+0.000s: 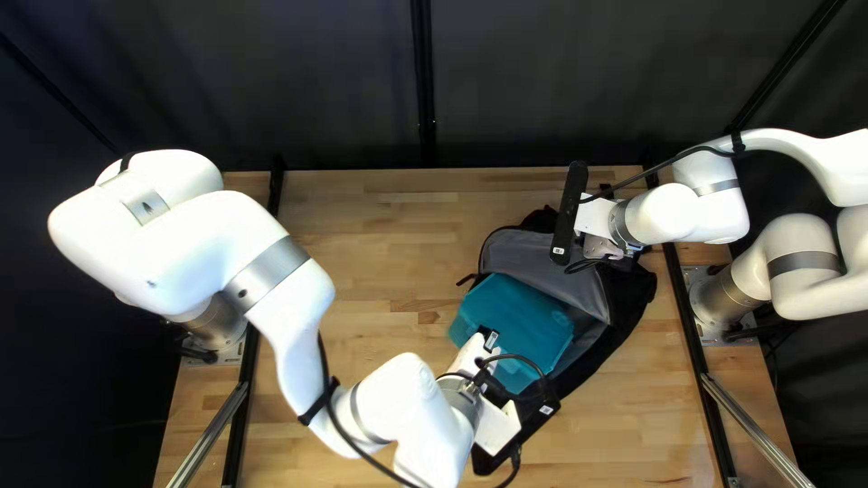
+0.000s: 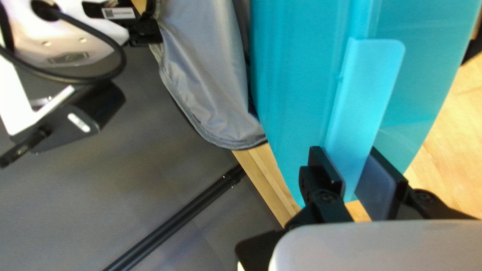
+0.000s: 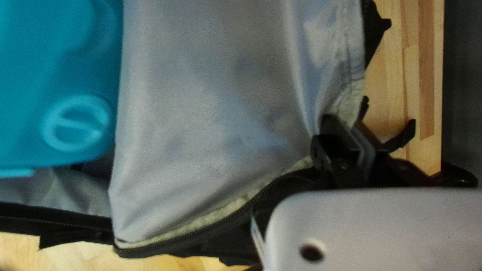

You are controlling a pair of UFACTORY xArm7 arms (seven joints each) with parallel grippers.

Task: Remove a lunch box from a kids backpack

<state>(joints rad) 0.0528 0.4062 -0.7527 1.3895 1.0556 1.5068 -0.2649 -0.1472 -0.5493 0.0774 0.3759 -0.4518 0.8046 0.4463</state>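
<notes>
Two grips: the left tool (image 2: pixel 347 163) pinches the lunch box (image 1: pixel 520 316)'s latch (image 2: pixel 366 90), likely for pulling; the right tool (image 3: pixel 346 125) pinches the backpack (image 1: pixel 604 354)'s flap (image 3: pixel 211 115), probably to hold it open. The lunch box juts partly from the backpack.

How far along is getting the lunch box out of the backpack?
Done: the backpack looks open, its grey lining showing. In hand: the left tool is shut on the box's tab, the right tool on the backpack's edge. Remaining: the box overlaps the opening, so it probably needs drawing clear and setting down.
</notes>
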